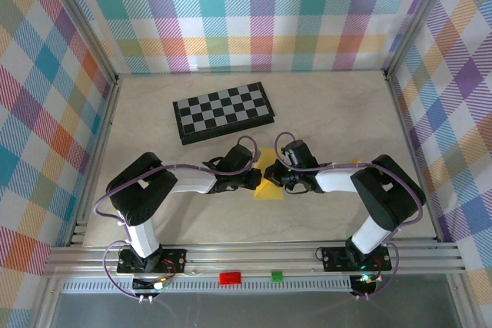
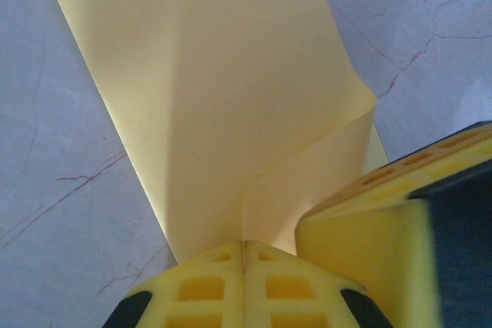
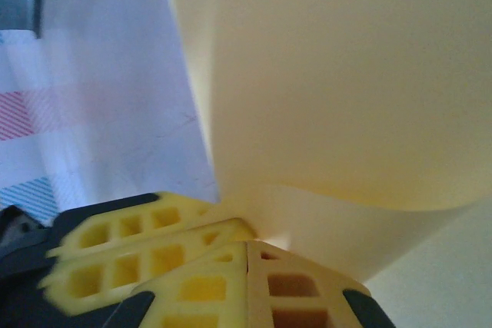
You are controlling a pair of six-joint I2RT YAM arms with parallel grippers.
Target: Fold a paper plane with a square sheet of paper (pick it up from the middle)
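The left gripper [image 2: 244,250] has its two yellow fingers pressed together at the bottom centre of the left wrist view. The lower edge of the yellow sheet [image 2: 215,74] is pinched in the seam between them. From that pinch the sheet rises toward the top of the frame as a broad band, bent along a soft vertical crease, with its right edge curling over at mid-right. A finger of the other gripper, yellow with a dark backing, crowds in at the lower right, just beside the left gripper's fingers.

The right gripper [image 3: 247,255] is likewise clamped on the sheet at the bottom centre of the right wrist view. The paper comes out of the seam between its fingers and bulges up across the upper right of the frame. The left gripper's fingers lie blurred at the lower left, just beside it.

In the top view the two grippers meet tip to tip a little below the centre of the frame, with the sheet held between them over the pale marbled table [image 1: 338,113]. Part of the paper pokes up above the tips and part shows below them. The arms run out to the lower left and lower right. A black-and-grey chessboard [image 1: 223,111] lies flat above the grippers, apart from the paper, and plaid walls [image 1: 254,13] ring the table
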